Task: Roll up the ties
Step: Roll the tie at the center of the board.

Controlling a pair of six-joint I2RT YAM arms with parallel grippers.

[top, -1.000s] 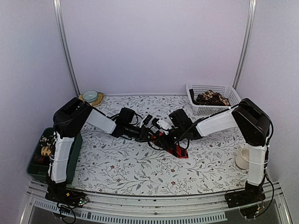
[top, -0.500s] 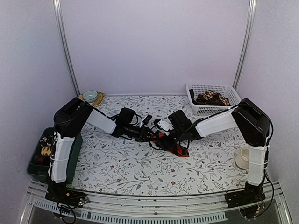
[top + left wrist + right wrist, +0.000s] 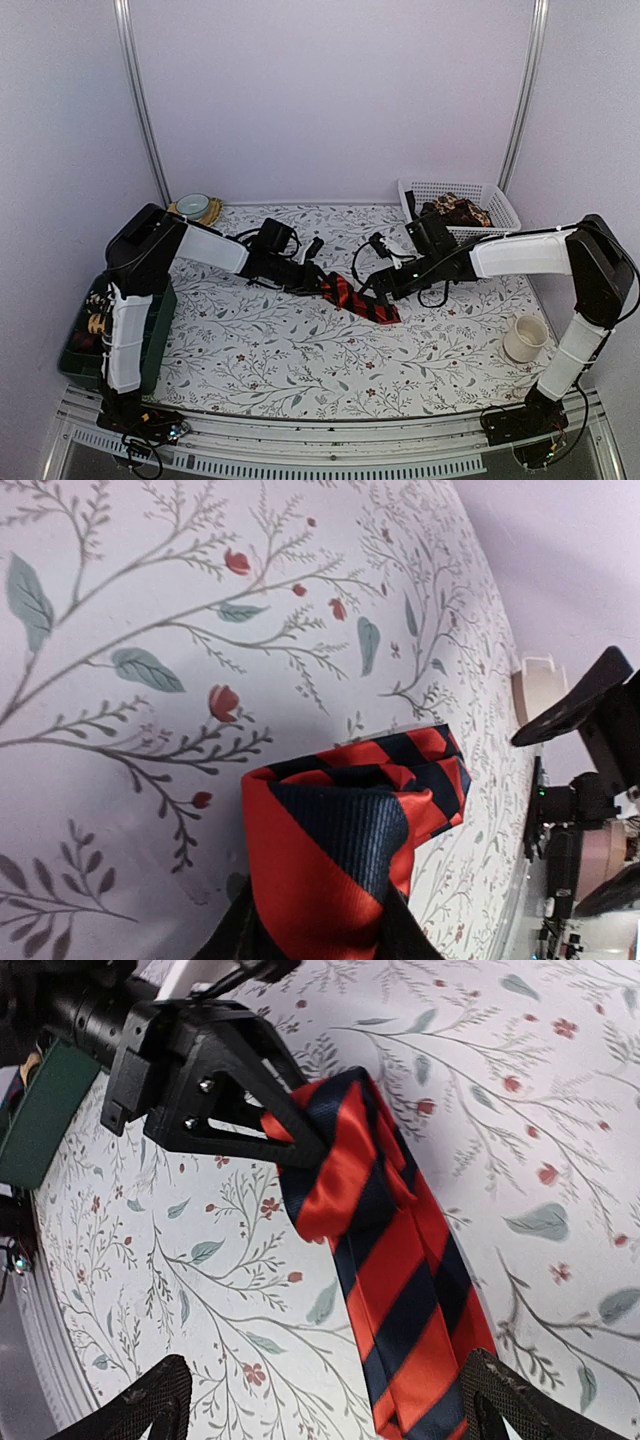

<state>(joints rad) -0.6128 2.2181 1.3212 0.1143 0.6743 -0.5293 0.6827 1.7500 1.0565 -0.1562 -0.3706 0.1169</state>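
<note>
Red-and-black striped fabric, the tie [image 3: 362, 300], lies on the flowered cloth, left of and nearer than the white basket [image 3: 455, 215]. The left gripper [image 3: 316, 283] pinches the tie's folded end farthest from the basket. The right gripper [image 3: 325, 1400] hovers wide open above the strip, touching nothing. With only that one pinch, the slick fold may spring open. Any pull away from the basket would probably drag the whole strip instead of curling it. A second ago both grippers crowded over a bunched tie. Since then the right one has let go and backed toward the basket, and the strip lies longer.
</note>
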